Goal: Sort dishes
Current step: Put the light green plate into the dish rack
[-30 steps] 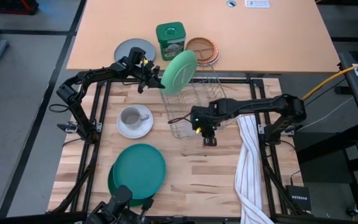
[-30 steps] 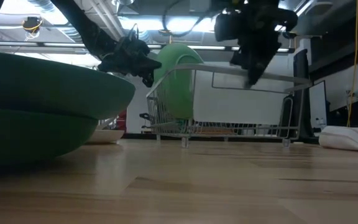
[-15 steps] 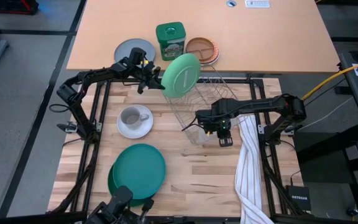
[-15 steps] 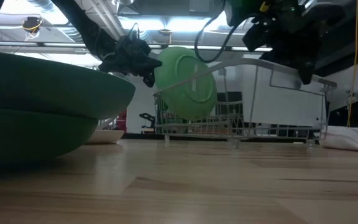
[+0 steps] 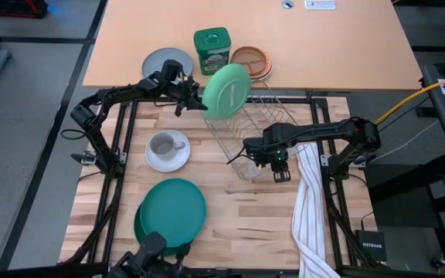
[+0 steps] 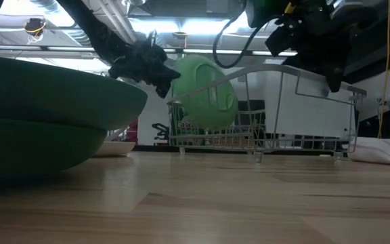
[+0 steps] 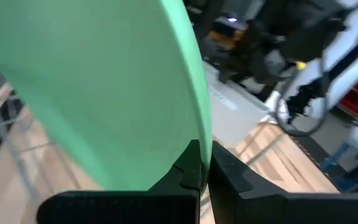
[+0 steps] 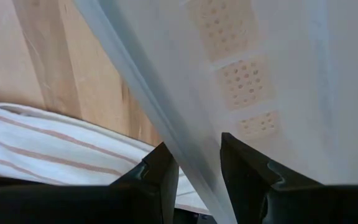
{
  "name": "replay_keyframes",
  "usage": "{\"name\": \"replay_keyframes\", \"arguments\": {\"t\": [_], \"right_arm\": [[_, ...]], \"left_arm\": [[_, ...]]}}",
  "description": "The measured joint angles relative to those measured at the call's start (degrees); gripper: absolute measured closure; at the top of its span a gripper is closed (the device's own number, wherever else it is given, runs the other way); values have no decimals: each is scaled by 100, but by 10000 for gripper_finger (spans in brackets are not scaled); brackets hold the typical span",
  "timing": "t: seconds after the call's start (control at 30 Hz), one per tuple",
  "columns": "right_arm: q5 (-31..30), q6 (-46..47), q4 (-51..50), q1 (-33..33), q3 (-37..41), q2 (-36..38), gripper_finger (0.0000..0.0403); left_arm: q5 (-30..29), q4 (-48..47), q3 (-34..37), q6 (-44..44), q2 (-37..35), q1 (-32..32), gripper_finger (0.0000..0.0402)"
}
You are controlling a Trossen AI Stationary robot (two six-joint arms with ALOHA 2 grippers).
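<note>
My left gripper (image 5: 197, 96) is shut on a light green plate (image 5: 226, 90) over the far left corner of a wire dish rack (image 5: 257, 135). In the low view the plate (image 6: 208, 91) stands tilted behind the rack's wires (image 6: 263, 115). My right gripper (image 5: 279, 164) is part open on the rack's near right side. A grey mug on a white saucer (image 5: 167, 147) stands left of the rack. A teal plate (image 5: 172, 210) lies on a dark green one near the front edge. My left gripper pinches the plate's rim (image 7: 197, 134) between its two fingers, coming level from the table's left. The plate is tilted, its underside turned up and to the right, its lower edge down among the rack's wires; whether it rests on them I cannot tell. My right gripper pinches a pale edge of the rack (image 8: 194, 162) between its two fingers (image 8: 160, 180), coming from above. The edge runs slanting through the gap. The rack's feet (image 6: 257, 157) stand on the table.
A striped towel (image 5: 311, 208) lies right of the rack, down to the front edge. On the far tan table stand a flat grey plate (image 5: 167, 62), a green tin (image 5: 211, 48) and a brown orange-rimmed plate (image 5: 252, 62). Bare wood lies between the rack and the front edge.
My right gripper has gone toward the table's right edge and slid the rack along the table with it, then held still. My left gripper has kept the light green plate at about the same tilt.
</note>
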State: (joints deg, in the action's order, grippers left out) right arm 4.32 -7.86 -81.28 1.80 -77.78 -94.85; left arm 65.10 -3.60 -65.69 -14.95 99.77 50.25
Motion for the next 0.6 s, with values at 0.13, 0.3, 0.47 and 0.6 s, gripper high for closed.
{"name": "replay_keyframes", "arguments": {"t": [0.13,0.3,0.47,0.6], "right_arm": [[35,4,6,2,0,0,285],[71,6,13,3,0,0,285],[81,7,13,2,0,0,285],[81,6,-79,3,-2,0,285]], "left_arm": [[-279,-6,4,371,2,-53,383],[-785,-61,7,479,4,-161,363],[-1090,-67,9,387,4,-186,357],[-1095,-70,9,67,4,-180,356]]}}
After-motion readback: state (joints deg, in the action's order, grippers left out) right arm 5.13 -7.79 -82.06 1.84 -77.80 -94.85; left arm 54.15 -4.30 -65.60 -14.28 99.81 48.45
